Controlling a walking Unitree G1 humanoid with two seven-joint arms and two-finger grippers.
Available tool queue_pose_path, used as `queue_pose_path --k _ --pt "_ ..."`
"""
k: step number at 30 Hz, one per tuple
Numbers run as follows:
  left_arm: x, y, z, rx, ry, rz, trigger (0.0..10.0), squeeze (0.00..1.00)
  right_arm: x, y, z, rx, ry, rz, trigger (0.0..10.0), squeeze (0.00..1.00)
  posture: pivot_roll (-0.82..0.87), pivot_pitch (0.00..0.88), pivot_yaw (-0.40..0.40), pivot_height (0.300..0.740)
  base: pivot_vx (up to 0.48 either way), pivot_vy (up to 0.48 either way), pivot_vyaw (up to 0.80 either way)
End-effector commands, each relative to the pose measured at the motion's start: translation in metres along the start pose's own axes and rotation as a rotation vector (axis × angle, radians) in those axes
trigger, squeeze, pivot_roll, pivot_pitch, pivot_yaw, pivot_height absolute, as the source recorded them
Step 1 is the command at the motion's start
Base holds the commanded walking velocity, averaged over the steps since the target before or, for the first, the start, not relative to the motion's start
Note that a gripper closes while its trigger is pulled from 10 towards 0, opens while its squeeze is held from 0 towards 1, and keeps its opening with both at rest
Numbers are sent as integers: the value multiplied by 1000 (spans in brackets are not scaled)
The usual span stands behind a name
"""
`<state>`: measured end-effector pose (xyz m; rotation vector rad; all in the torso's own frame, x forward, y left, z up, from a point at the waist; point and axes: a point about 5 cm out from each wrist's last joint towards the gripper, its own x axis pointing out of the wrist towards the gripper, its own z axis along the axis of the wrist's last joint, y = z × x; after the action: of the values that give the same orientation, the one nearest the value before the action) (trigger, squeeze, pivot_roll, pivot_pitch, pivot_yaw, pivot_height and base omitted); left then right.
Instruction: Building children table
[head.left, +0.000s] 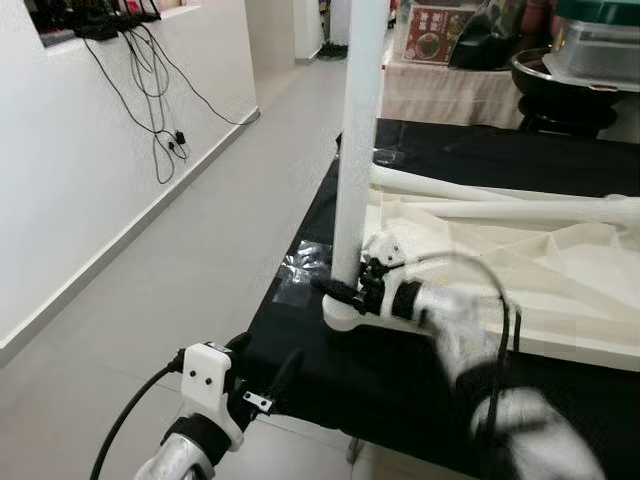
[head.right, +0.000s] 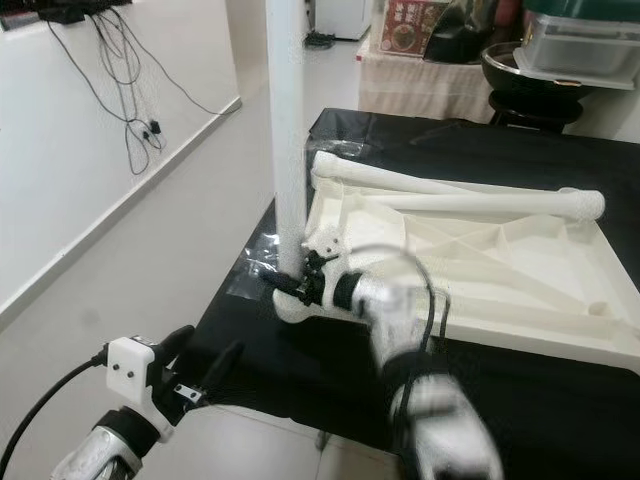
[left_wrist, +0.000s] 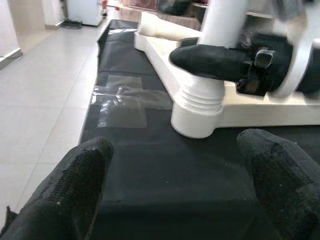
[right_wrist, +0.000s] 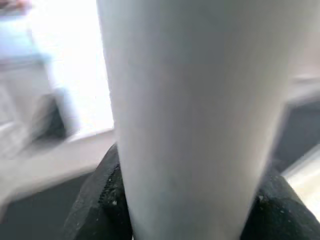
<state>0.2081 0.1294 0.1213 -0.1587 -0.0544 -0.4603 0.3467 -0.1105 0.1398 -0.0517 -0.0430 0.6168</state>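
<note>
Right gripper (head.right: 300, 285) clamped on one upright white leg (head.right: 287, 130) at the tabletop (head.right: 520, 270) corner, frame centre — two more legs (head.right: 470, 205) lie flat across it. Left gripper (head.right: 200, 365) lower left, fingers spread, holding nothing.

The table leg (head.right: 288, 130) in my right gripper (head.right: 300, 283) looks like smooth, matt white plastic, as does the upturned tabletop (head.right: 480, 270). Matt black cloth covers the bench (head.left: 400, 370); my left fingers (left_wrist: 70, 185) have a rough, grainy black surface.
</note>
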Motion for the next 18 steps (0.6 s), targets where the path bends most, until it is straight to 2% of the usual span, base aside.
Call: queue_pose_path --k 1,2,3,5,10,11,14,15,18 --pt "-3 2 0 1 11 4 10000 0 -19 -5 -17 29 92 -210 0 0 55 130 7 740 0 0 0" --pt "-3 4 1 1 13 5 10000 0 -26 7 -17 32 96 -268 0 0 32 127 24 740 0 0 0" --pt "-3 5 1 1 15 5 10000 0 -28 15 -16 31 96 -276 0 0 28 124 27 740 0 0 0" --pt "-2 6 1 -1 23 -16 10000 0 -25 16 -11 -49 93 -273 0 0 24 123 34 740 0 0 0" --pt "2 7 1 4 28 -42 10000 0 -17 10 -16 -57 119 -267 0 0 26 115 36 740 0 0 0" --pt "3 7 1 4 25 -36 10000 0 -13 9 -15 -56 115 -246 10000 0 29 110 35 740 0 0 0" --pt "3 7 1 3 23 -33 10000 0 -12 10 -13 -56 117 -248 10000 0 29 110 35 740 0 0 0" --pt "4 7 1 3 21 -30 10000 0 -5 15 -5 -31 72 -131 10000 1000 32 108 34 740 0 0 0" --pt "5 7 1 1 19 -29 10000 0 2 28 16 12 -5 154 10000 1000 31 105 35 740 0 0 0"
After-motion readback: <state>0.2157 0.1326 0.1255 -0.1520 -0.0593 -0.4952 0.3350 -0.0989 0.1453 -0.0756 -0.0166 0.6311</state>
